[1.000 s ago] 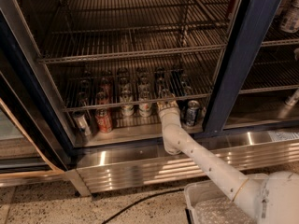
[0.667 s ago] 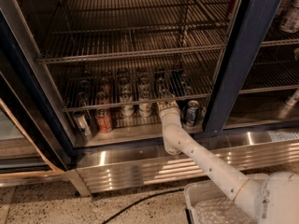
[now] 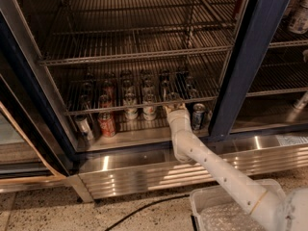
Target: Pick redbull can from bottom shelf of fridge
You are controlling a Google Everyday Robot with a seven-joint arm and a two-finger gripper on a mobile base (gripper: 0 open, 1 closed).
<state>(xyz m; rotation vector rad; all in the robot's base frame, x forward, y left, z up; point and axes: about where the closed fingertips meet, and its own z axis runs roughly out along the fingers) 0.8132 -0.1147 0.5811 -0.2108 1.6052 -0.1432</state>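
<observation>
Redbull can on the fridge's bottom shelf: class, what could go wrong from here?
The pincer is at the bottom shelf, just under a wire rack, so lifting the redbull can high could strike it.
The navy can stands close beside the arm; a sideways swing might topple it.
The redbull can is mostly hidden by the pincer; a misjudged grasp may shove it back.

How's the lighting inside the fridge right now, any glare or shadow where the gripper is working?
Camera view: fridge interior dim, rear cans on the bottom shelf shadowed under the wire rack; glare streaks on the ribbed base panel; the pale gripper stands out at the shelf's front among the cans.
</observation>
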